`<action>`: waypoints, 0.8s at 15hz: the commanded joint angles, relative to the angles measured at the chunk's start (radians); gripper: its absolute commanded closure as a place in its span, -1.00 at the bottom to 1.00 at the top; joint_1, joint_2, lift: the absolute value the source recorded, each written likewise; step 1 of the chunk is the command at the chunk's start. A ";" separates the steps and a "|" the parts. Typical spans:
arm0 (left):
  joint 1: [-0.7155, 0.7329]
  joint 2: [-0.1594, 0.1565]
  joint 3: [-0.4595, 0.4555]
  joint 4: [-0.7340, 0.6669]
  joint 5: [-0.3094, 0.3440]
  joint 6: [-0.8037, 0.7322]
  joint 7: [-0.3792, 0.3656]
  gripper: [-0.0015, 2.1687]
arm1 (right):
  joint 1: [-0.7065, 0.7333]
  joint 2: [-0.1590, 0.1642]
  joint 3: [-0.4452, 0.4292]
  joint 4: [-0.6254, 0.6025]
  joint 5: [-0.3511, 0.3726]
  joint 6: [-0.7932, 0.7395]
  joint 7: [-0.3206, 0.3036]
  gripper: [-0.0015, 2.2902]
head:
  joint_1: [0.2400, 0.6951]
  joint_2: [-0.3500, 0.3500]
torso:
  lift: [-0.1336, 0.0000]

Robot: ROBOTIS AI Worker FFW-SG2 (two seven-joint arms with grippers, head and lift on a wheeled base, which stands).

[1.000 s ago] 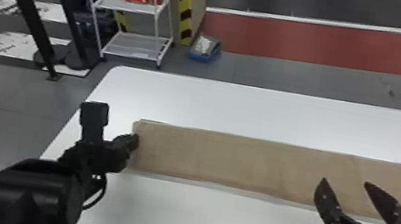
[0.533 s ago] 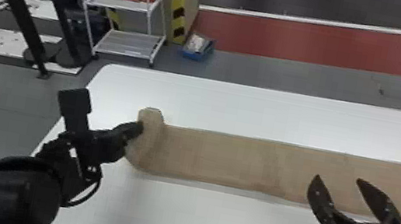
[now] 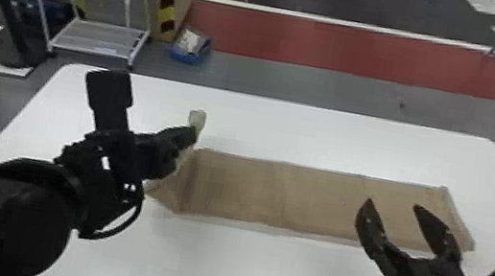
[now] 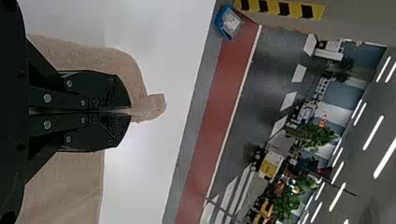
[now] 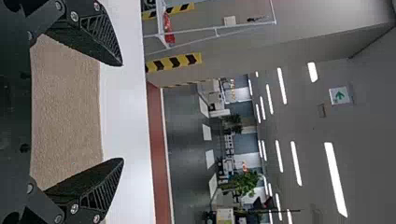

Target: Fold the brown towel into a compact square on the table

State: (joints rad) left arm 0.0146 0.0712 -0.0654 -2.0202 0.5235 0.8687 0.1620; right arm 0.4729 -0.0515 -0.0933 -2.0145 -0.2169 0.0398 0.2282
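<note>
The brown towel (image 3: 318, 201) lies as a long flat strip across the table, its left end lifted. My left gripper (image 3: 193, 137) holds that raised end above the strip's left part. In the left wrist view, the left gripper (image 4: 130, 112) is shut on the towel (image 4: 100, 58), a bit of cloth poking past its fingertips. My right gripper (image 3: 393, 204) stands open over the near side of the towel's right part. The right wrist view has the right gripper (image 5: 122, 112) with its fingers wide apart and the towel (image 5: 67, 112) beyond them, nothing between the tips.
The white table (image 3: 266, 274) extends around the towel, with its far edge behind it. On the floor beyond stand a white shelf rack (image 3: 98, 38) with a red item and a blue box (image 3: 192, 47). Black posts rise at the far left.
The left gripper has lifted the towel's left end and carried it rightward over the strip. The head view has shifted, showing the table's right edge. The right gripper remains open.
</note>
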 commanded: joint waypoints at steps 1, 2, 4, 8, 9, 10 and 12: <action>-0.073 -0.074 -0.169 0.118 -0.111 -0.035 0.024 0.49 | 0.012 -0.010 -0.052 0.005 -0.047 -0.028 0.000 -0.85 | 1.00 -0.28 | -0.77; -0.110 -0.074 -0.225 0.193 -0.161 -0.044 0.031 0.49 | 0.016 -0.013 -0.068 0.011 -0.059 -0.047 0.000 -0.85 | 1.00 -0.40 | -0.77; -0.153 -0.074 -0.313 0.310 -0.174 -0.151 0.060 0.49 | 0.041 -0.018 -0.097 0.020 -0.090 -0.111 -0.006 -0.85 | 1.00 -0.70 | -0.77; -0.183 -0.074 -0.381 0.472 -0.174 -0.400 0.068 -0.83 | 0.033 -0.057 -0.128 0.065 -0.145 -0.123 -0.004 -0.85 | 1.00 -0.92 | -0.77; -0.183 -0.074 -0.381 0.474 -0.157 -0.406 0.051 -1.00 | 0.030 -0.057 -0.128 0.068 -0.145 -0.123 -0.004 -0.85 | 1.00 -0.95 | -0.77; -0.183 -0.074 -0.383 0.469 -0.135 -0.406 0.047 -1.00 | 0.027 -0.056 -0.123 0.071 -0.145 -0.123 -0.004 -0.85 | 1.00 -0.98 | -0.77; -0.171 -0.074 -0.379 0.446 -0.125 -0.406 0.047 -0.97 | 0.012 -0.056 -0.109 0.077 -0.134 -0.120 -0.007 -0.85 | 1.00 -1.00 | -0.77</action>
State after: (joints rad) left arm -0.1673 0.0061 -0.4465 -1.5568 0.3898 0.4641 0.2078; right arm 0.4954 -0.1082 -0.2125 -1.9421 -0.3594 -0.0827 0.2224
